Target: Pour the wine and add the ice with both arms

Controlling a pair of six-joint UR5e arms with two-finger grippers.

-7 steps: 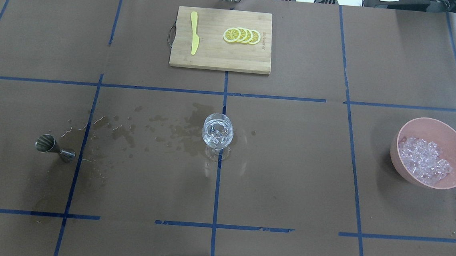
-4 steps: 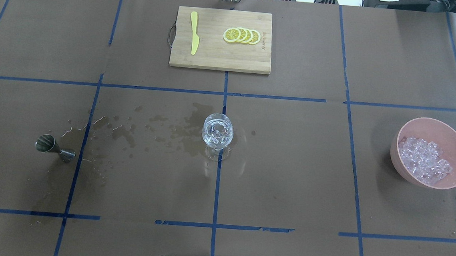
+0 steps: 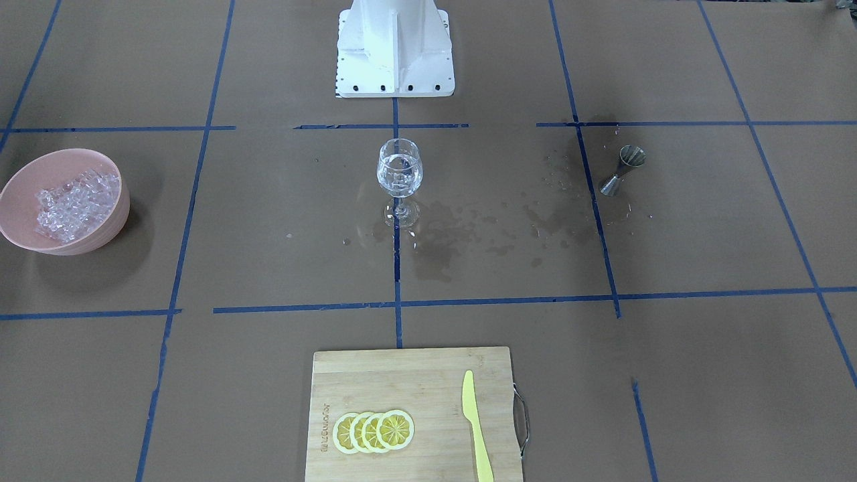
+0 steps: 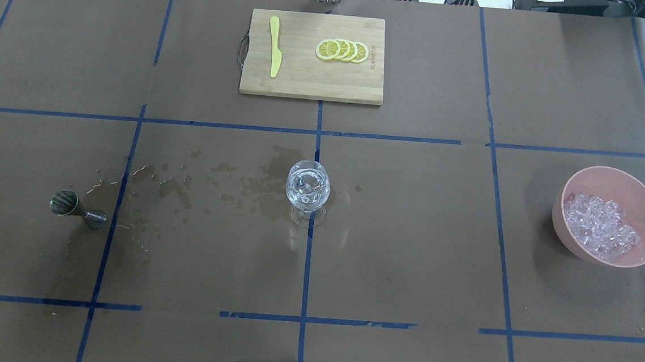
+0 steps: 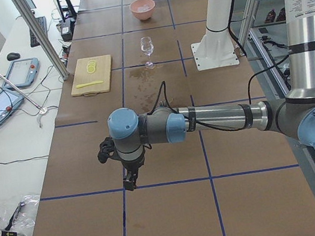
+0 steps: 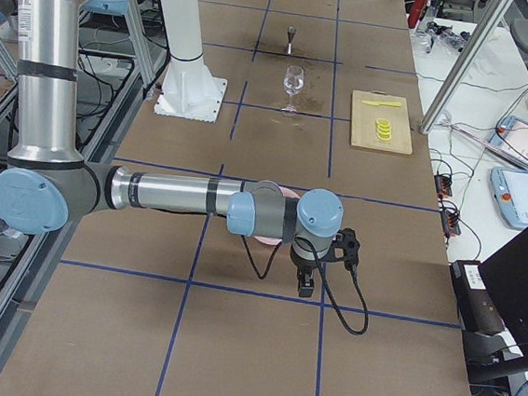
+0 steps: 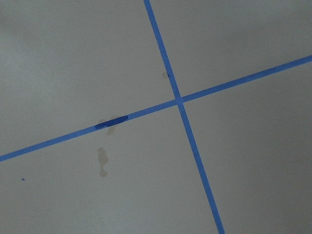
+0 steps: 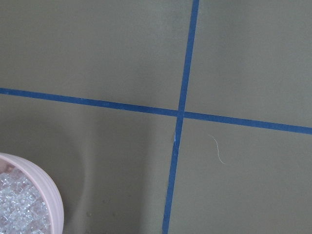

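A clear stemmed glass (image 4: 307, 190) stands at the table's middle, with clear glinting contents in it. The ice (image 4: 600, 227) fills a pink bowl (image 4: 631, 194) at the right side; the right wrist view catches the bowl's rim (image 8: 51, 192) at its lower left. No wine is in view. My left gripper (image 5: 128, 178) hangs over bare table beyond the left end, far from the glass. My right gripper (image 6: 305, 281) hangs just past the bowl at the right end. Both show only in the side views, so I cannot tell whether they are open or shut.
A small metal jigger (image 4: 77, 210) stands upright at the left, among wet stains (image 4: 186, 188) that reach to the glass. A wooden cutting board (image 4: 307, 80) at the back holds a yellow knife (image 4: 275, 46) and lemon slices (image 4: 343, 50). The robot's white base (image 3: 395, 47) stands at my edge.
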